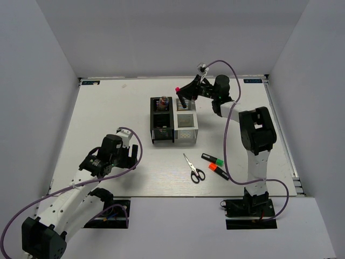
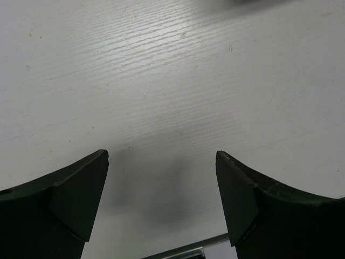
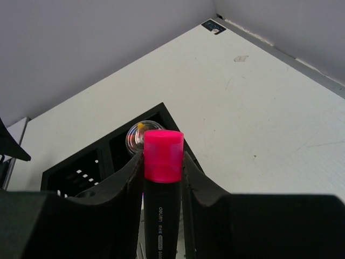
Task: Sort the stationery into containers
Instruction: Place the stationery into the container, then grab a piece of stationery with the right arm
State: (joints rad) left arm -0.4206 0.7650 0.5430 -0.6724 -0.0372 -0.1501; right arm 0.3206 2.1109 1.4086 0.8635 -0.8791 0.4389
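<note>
Our left gripper (image 2: 161,162) faces the grainy white table (image 2: 172,65), its dark wedge-shaped fingers spread apart. The slotted black organiser (image 1: 161,128) and its white twin (image 1: 186,123) stand side by side, touching. Over the white one's far end, our right gripper (image 1: 186,93) clamps a black pink-capped marker (image 3: 162,154). Steel scissors (image 1: 194,168), a green-ended marker (image 1: 213,158) and an orange-ended marker (image 1: 218,171) lie nearer us on the table.

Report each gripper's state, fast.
Left gripper: open, holding nothing.
Right gripper: closed on the pink marker.
</note>
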